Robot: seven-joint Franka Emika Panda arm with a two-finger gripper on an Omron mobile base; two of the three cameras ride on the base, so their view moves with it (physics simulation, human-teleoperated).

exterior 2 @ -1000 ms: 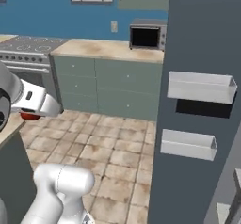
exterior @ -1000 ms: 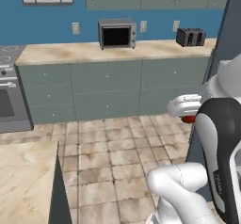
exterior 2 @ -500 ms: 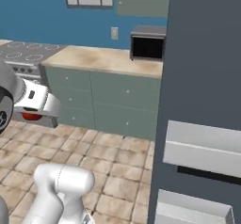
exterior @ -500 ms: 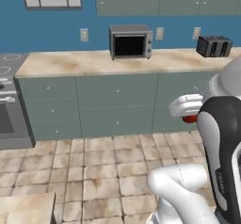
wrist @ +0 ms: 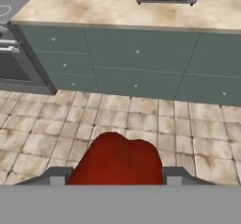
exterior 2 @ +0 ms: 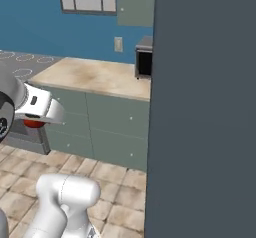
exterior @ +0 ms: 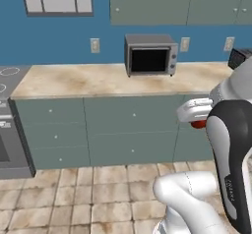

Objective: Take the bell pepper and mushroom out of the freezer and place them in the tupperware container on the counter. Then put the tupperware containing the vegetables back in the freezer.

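Blue wall (exterior: pixel 59 41), grey-green drawers (exterior: pixel 128 130), tan tiled floor (exterior: pixel 88 198), microwave (exterior: pixel 150 55), stove (wrist: pixel 19 63)

The pepper (wrist: pixel 117 159) is held between the fingertips (wrist: pixel 56 175) above the floor (wrist: pixel 141 119), before the counter (exterior: pixel 98 80). A microwave (exterior: pixel 150 55) is set on the counter; a stove (exterior: pixel 7 130) stands at its left end.

left base view: behind arm, faces counter (exterior: pixel 113 80) and microwave (exterior: pixel 150 55) at centre | right base view: same counter (exterior 2: pixel 95 75) at left, grey panel (exterior 2: pixel 205 107) close at right | hand view: low, tilted down at floor tiles (wrist: pixel 42 138), counter (wrist: pixel 117 6) along top
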